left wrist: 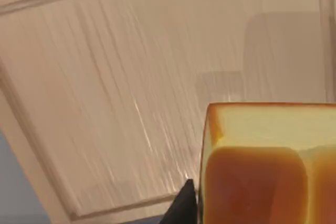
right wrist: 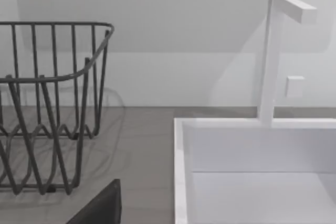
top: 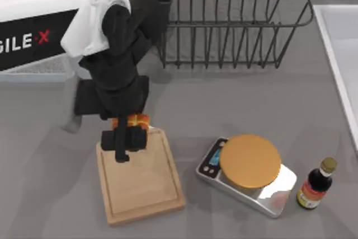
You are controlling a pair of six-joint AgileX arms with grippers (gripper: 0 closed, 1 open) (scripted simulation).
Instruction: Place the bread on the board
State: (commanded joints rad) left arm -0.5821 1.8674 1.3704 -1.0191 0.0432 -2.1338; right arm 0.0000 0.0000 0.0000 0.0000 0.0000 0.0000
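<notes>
Golden-orange, the bread point(top: 137, 120) sat pinched in your left gripper point(top: 125, 140) over the far end of the wooden cutting board point(top: 142, 186). Carrying looked done; you had lowering and release left. Whether it touched the wood, I couldn't tell.

"GILE·X" on left arm point(top: 33, 40)

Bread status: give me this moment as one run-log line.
left gripper: shut on bread | position: above board far end | bread: not yet released | right arm: parked by sink
</notes>
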